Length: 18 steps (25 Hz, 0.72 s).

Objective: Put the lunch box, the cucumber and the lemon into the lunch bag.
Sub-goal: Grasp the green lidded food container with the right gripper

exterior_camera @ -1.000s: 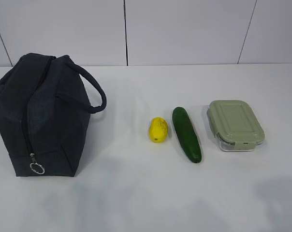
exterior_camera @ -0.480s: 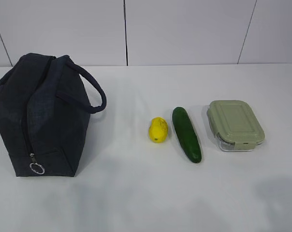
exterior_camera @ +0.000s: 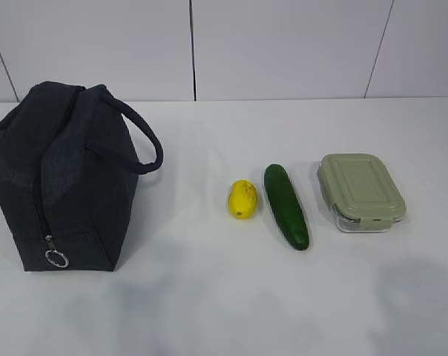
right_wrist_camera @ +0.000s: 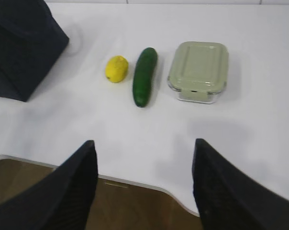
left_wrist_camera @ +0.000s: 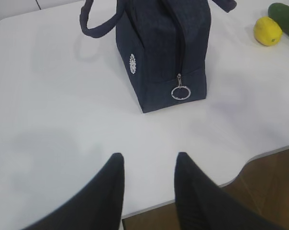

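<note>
1. Nothing on the tabletop [exterior_camera: 209,297] has shifted since the earlier frames; only the soft shadows near its front edge have moved a little.
2. Standing upright at the left, the lunch bag [exterior_camera: 64,178] is a boxy dark navy fabric case with two loop handles, its zipper running down the near end to a silver ring pull [exterior_camera: 57,258].
3. Its zipper looks closed, so the inside cannot be seen; a small round white logo patch [left_wrist_camera: 132,63] sits on its side in the left wrist view.
4. Right of the bag and well apart from it lies the lemon [exterior_camera: 242,199], a small, bright yellow oval.
5. Just beside the lemon lies the cucumber [exterior_camera: 286,205], long, glossy, dark green and slightly curved.
6. Further right, near the cucumber but apart from it, rests the lunch box [exterior_camera: 361,193], a clear rounded-corner container under a pale sage-green snap-lock lid; its contents cannot be made out.
7. The left claw [left_wrist_camera: 147,165] hovers over the tabletop's front edge facing the bag, its dark fingers parted and holding nothing.
8. The right claw [right_wrist_camera: 143,153] hangs over the front edge facing the three items, fingers spread wide and empty.
</note>
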Each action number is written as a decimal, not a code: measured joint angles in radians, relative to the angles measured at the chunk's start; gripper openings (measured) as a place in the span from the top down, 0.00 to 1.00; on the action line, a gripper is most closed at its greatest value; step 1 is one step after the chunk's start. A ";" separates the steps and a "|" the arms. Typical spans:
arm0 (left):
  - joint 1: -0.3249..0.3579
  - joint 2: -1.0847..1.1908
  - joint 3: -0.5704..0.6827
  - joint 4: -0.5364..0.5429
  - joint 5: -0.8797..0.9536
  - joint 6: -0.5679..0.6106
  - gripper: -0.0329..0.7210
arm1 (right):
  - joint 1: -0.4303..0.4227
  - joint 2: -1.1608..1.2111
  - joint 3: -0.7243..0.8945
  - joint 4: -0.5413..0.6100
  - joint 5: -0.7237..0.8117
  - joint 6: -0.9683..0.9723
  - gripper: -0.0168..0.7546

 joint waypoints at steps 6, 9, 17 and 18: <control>0.000 0.000 0.000 0.004 0.000 -0.004 0.64 | 0.000 0.241 0.000 0.232 -0.139 -0.048 0.37; 0.000 0.000 0.000 0.004 0.000 -0.004 0.64 | 0.000 0.412 0.000 0.372 -0.205 -0.152 0.37; 0.000 0.000 0.000 0.004 0.000 -0.004 0.64 | 0.000 0.917 -0.108 0.675 -0.205 -0.484 0.37; 0.000 0.000 0.000 0.004 0.000 -0.004 0.64 | 0.000 0.985 -0.131 0.719 -0.185 -0.522 0.37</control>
